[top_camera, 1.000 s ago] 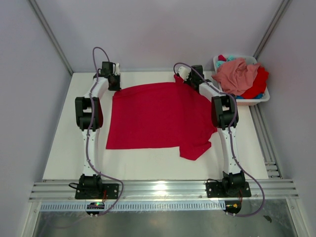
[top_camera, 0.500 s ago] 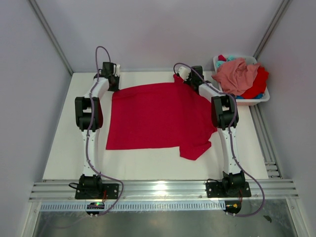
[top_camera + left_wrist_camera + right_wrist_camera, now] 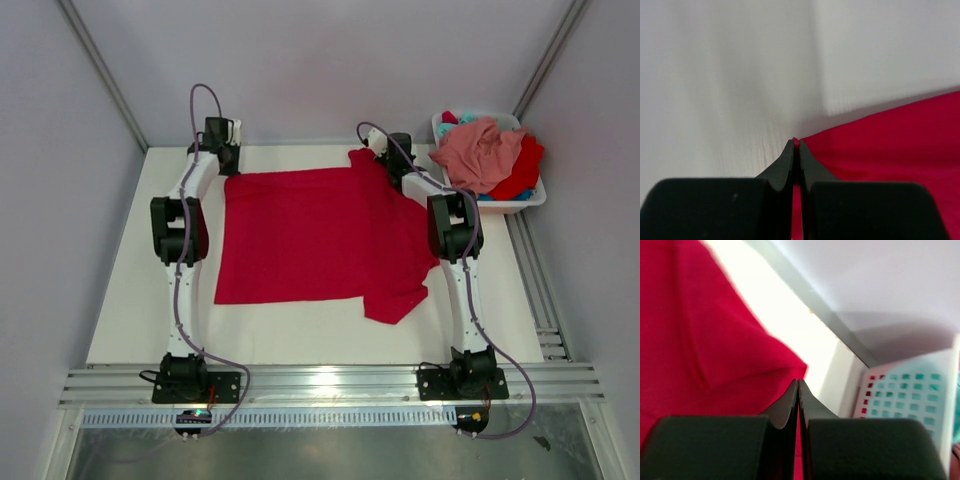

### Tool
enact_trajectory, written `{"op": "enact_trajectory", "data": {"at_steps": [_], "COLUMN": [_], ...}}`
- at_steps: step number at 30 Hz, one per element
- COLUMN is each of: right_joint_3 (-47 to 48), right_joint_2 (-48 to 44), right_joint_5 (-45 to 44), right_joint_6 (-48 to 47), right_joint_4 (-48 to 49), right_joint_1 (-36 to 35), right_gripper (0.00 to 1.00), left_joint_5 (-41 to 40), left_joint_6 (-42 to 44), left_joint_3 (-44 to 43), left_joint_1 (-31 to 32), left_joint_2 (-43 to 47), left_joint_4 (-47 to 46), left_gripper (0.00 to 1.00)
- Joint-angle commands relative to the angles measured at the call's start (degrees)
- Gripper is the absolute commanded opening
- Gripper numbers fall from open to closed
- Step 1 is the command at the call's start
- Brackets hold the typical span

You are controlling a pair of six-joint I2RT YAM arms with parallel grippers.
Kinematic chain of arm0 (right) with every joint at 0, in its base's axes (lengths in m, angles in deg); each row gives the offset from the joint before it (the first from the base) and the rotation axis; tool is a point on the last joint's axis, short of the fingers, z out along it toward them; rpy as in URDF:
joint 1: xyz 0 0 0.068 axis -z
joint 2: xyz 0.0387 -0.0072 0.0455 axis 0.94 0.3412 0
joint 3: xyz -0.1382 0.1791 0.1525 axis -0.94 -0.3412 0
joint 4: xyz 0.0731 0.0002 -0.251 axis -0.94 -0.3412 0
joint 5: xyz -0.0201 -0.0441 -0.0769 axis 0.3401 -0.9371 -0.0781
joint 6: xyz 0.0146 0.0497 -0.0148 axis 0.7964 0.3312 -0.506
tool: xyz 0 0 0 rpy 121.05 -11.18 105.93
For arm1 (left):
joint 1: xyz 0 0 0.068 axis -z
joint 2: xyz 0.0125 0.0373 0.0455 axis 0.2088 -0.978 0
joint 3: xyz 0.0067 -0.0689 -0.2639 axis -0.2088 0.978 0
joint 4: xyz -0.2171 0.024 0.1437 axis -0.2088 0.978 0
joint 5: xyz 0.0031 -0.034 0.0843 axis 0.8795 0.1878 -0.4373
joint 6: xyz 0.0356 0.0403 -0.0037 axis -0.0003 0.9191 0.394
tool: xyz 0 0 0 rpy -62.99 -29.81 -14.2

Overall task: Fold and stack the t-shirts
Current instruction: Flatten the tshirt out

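A bright red t-shirt [image 3: 320, 235] lies spread wide over the middle of the white table [image 3: 120, 300]. At its far left corner my left gripper [image 3: 229, 172] is shut on the cloth; the left wrist view shows red fabric [image 3: 890, 145] pinched between the black fingers [image 3: 782, 167]. At the far right corner my right gripper [image 3: 368, 154] is shut on the shirt too, with red cloth [image 3: 705, 340] in the slit between its jaws. A salmon pink t-shirt [image 3: 480, 150], another red one [image 3: 522, 170] and a bit of teal sit piled in the basket.
The white plastic basket [image 3: 520, 205] stands at the far right corner of the table, and its lattice wall [image 3: 900, 390] is close to the right gripper. An aluminium rail [image 3: 330, 382] runs along the near edge. Grey walls enclose the back and sides.
Both grippers have moved a little toward the back wall with the shirt's far corners, drawing the far edge straighter. The near hem has stayed in place.
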Motion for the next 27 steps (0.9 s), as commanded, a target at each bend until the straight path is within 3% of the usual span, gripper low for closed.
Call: {"op": "enact_trajectory", "data": {"at_steps": [1,6,10,11,14,17,20,27], "right_joint_3": [-0.8,-0.9,-0.8,-0.2,1.2,1.3,1.7,4.0], "right_joint_2": [-5.6,-9.4,-10.9,-10.7,-10.5,-10.9,-10.7,-7.7], "right_joint_5": [-5.2,-2.8,3.2,4.7,12.6,20.8,24.2,23.4], "right_joint_6": [5.9,12.2,14.3,14.0,13.5,12.2,10.2,8.6], "right_joint_4": [9.2,5.1,-1.3,-2.6,-11.9,-17.4,-20.5,-21.0], "right_joint_1": [0.0,0.0,-0.7,-0.8,-1.3,-1.3,-1.4,-1.4], "right_gripper": [0.03,0.03,0.03,0.08,0.37,0.59,0.65,0.65], "left_joint_5": [-1.9,-1.3,0.7,0.7,0.7,3.0,4.3,5.8], "left_joint_6": [1.0,1.9,0.4,0.4,0.1,-0.3,-0.7,-1.3], "left_joint_3": [-7.5,-12.2,-7.2,-6.3,-4.5,-4.3,-3.8,2.0], "left_joint_1": [0.0,0.4,0.4,0.6,0.8,0.8,1.0,1.6], "left_joint_2": [1.7,3.2,4.7,4.8,4.1,3.6,3.5,5.5], "left_joint_4": [-1.0,-0.4,-0.4,-0.4,0.0,1.2,2.1,0.4], "left_gripper": [0.0,0.0,0.0,0.0,0.0,0.0,0.0,0.0]}}
